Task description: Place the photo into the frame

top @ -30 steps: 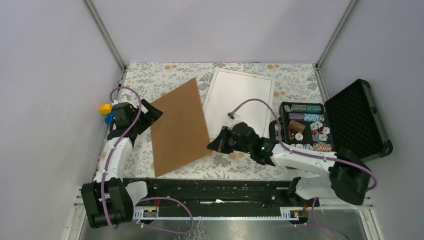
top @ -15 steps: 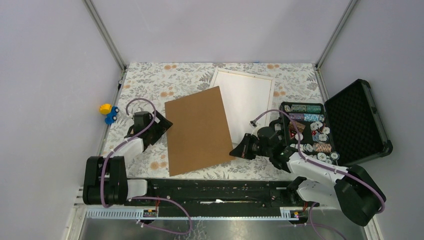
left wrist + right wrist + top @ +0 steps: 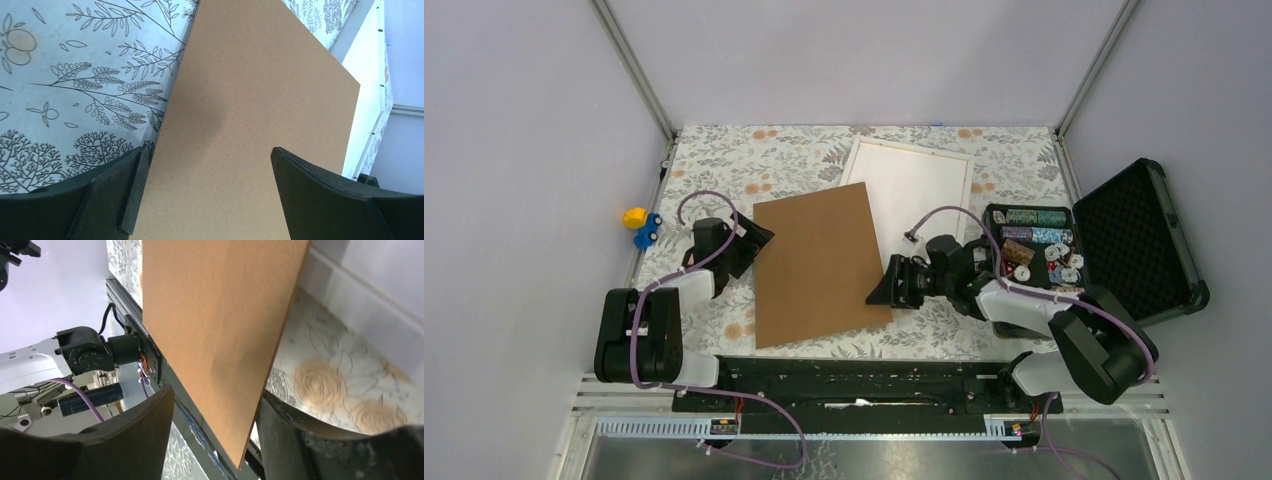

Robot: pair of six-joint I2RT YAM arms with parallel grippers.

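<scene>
The frame [image 3: 921, 190] is a large white rectangle with a thin pale rim. It lies flat at the far middle of the floral desk [image 3: 724, 160], its long sides running away from the arms and the whole turned slightly clockwise. Its middle reads plain white. A brown board [image 3: 819, 265] overlaps its near left corner; the rest is uncovered. The left wrist view shows the frame as a white strip [image 3: 369, 75] past the board's far edge, with small dark tabs along its rim.
</scene>
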